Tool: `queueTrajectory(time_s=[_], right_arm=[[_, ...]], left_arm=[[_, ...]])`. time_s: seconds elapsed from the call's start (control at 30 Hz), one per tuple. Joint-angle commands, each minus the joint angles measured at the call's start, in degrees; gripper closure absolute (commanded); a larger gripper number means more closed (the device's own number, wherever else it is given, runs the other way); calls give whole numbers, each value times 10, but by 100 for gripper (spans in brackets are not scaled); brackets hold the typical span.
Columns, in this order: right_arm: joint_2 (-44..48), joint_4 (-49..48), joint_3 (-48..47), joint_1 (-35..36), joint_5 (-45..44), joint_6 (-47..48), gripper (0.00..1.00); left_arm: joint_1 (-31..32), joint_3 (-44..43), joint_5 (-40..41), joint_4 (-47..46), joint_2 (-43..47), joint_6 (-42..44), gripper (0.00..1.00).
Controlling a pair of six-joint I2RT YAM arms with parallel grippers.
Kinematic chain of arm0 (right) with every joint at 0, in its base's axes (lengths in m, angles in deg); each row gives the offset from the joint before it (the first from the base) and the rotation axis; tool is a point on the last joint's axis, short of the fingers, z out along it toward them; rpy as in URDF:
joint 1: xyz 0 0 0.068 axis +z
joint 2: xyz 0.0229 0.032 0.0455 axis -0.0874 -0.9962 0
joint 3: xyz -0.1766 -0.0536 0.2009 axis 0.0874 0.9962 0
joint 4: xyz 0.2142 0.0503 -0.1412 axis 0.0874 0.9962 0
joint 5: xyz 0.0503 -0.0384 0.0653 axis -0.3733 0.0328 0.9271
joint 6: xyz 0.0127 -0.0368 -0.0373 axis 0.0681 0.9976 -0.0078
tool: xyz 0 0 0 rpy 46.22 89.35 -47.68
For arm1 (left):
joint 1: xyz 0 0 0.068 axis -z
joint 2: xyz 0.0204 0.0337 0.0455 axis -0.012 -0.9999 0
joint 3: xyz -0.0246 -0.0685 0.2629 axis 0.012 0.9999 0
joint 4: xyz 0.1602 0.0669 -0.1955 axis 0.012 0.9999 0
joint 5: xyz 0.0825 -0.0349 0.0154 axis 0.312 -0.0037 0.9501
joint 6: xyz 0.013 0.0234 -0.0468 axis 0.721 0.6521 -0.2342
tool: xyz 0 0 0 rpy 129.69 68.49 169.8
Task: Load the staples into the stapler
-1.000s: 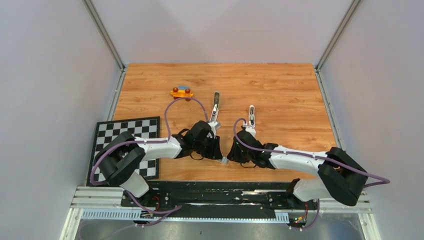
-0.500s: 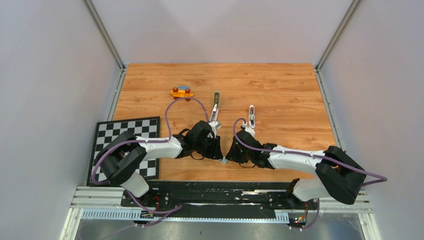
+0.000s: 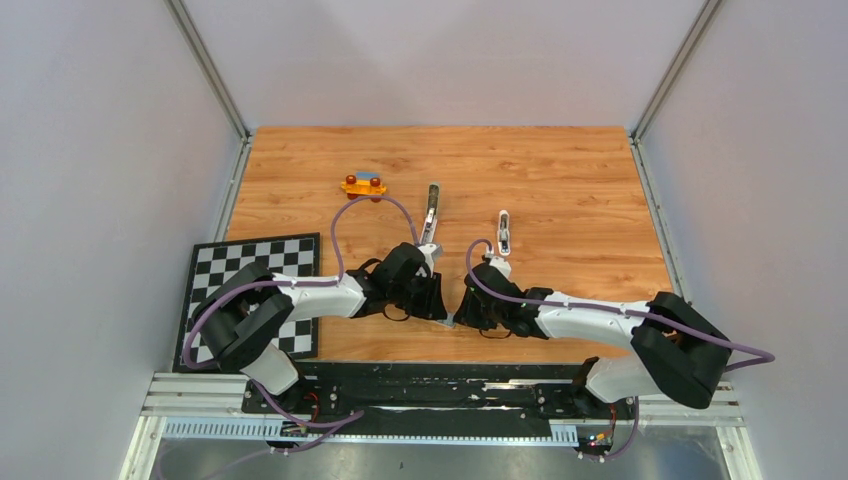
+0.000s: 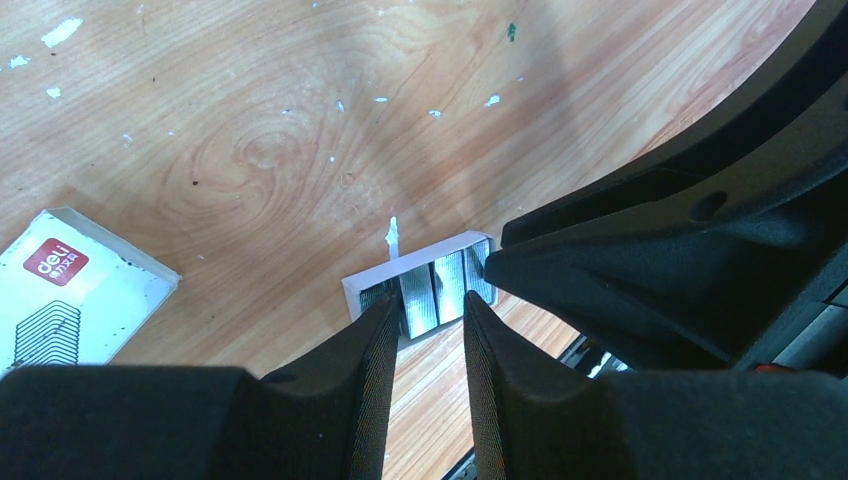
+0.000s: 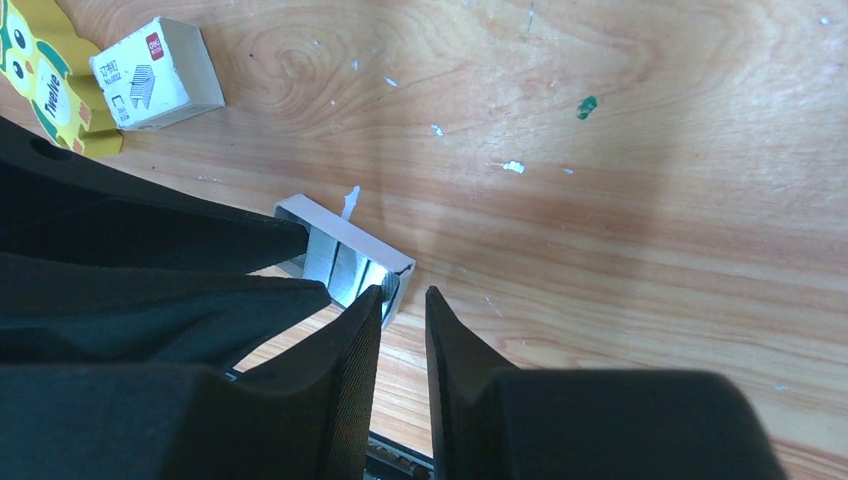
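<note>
From above I can't see either set of fingertips: both wrists crowd over one spot by the table's near edge, about midway along it. The wrist cameras help. The staples sit there in a small white tray. My left gripper has its jaws narrow, straddling the strips. My right gripper is narrow too, at the tray's end wall. Whether either actually pinches anything — I cannot tell, because the fingers cover the contact.
</note>
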Motion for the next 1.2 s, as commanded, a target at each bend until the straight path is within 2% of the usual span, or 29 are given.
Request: queueTrajectory(time_s=[0.0, 0.3, 0.63, 1.17], right_arm=[[-10, -6, 1, 8, -12, -7, 74], [-22, -29, 2, 8, -5, -5, 75], [-32, -24, 3, 8, 0, -5, 83], [-47, -25, -3, 8, 4, 5, 83]], left_arm=[[6, 3, 7, -10, 1, -7, 68], [6, -4, 15, 7, -4, -4, 68], [6, -19, 39, 46, -5, 7, 68], [7, -37, 51, 82, -11, 18, 68]])
